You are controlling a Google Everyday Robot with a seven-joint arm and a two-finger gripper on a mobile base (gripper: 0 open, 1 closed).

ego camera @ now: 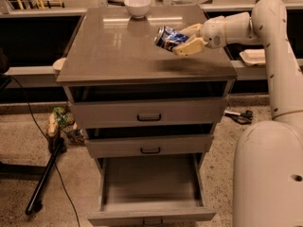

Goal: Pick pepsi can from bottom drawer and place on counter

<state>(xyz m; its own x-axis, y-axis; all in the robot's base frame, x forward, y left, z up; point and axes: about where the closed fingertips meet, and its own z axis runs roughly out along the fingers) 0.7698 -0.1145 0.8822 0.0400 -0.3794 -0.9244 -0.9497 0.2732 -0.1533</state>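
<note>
Pepsi can (165, 37) tilted in hand (180, 40), over counter (118, 51) R side.

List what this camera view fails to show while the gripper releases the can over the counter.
pepsi can: its rear end, covered by the gripper opening around it above the counter.
bottom drawer: front panel and handle, mostly cut off by the bottom edge.
upper drawers: interiors, lost in shadow.
white bowl: contents, hidden by its rim.
</note>
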